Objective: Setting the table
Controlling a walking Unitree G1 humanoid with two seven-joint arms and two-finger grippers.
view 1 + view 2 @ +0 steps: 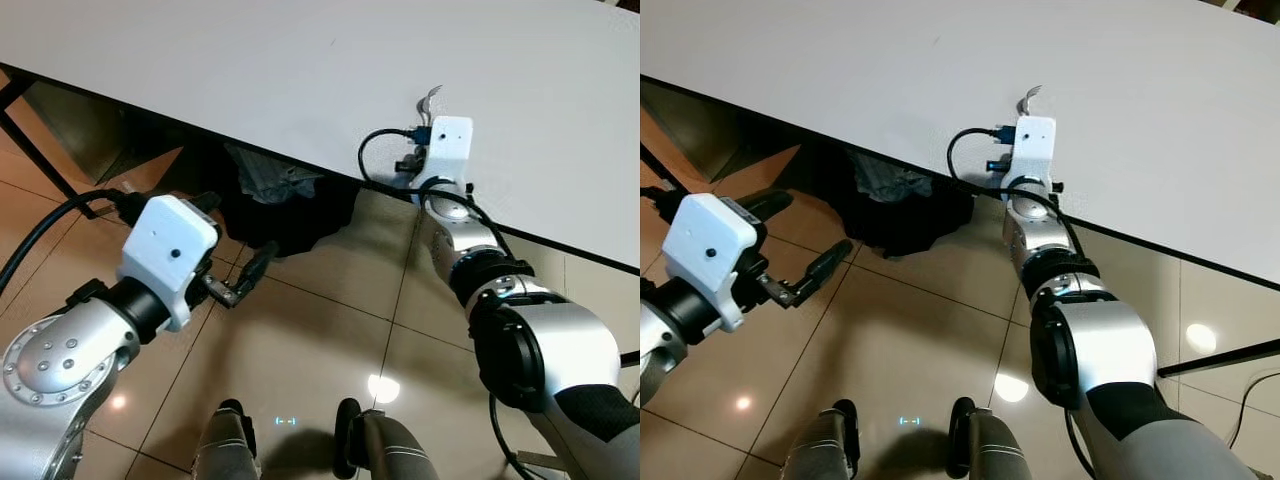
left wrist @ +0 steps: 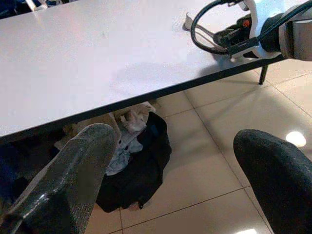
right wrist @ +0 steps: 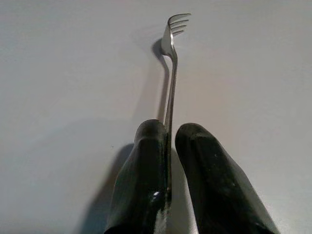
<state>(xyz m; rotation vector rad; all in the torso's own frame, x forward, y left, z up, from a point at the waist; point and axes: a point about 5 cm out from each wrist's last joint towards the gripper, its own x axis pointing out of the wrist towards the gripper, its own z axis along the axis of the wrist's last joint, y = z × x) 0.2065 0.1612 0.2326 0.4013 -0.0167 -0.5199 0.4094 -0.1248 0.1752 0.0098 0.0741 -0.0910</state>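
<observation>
The white table (image 1: 250,70) ran across the far part of the scene, its near edge slanting from far left to near right. Below it, on the tiled floor (image 1: 300,350), lay a heap of dark cloth (image 1: 285,205). The right gripper (image 3: 168,146) reached over the table's near edge, its fingers pinched on the handle of a fork (image 3: 171,58). The fork's long axis ran straight on from the gripper, tines at the far end and raised over the tabletop. The left gripper (image 2: 180,161) hung wide apart and empty over the floor, short of the table. The right arm was plainly the nearer; setting the fork down would likely turn on lowering it flat.
</observation>
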